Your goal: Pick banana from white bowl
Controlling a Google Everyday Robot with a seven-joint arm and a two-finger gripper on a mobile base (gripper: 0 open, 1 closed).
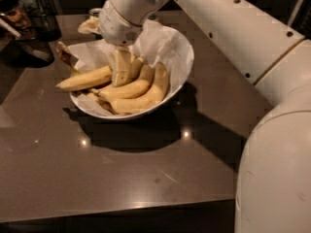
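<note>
Item: white bowl [181,75], wide and glossy, left of centre in the upper half of the frame, standing on a dark brown reflective table [121,178]. It casts a shadow towards the lower edge.

Lining: crumpled white paper [163,42], rising above the rim at the back and right of the bowl.

Contents: bananas [138,103], several, yellow, lying side by side and curving along the near wall. One banana [81,79] points left, and its tip reaches out over the left rim.

Gripper [121,77]: cream-coloured, reaching down at a slant into the bowl among the bananas at the middle of the bunch. How far it is open, and whether it has hold of a banana, cannot be told.

Arm [233,28]: thick, white, running from the lower right corner up across the top right to the wrist above the bowl. It hides the back rim and part of the paper.

Surroundings: dark containers [29,18] at the upper left corner of the table, well apart from the bowl. Something tan, kind unclear, shows just behind the bowl's back-left rim.
</note>
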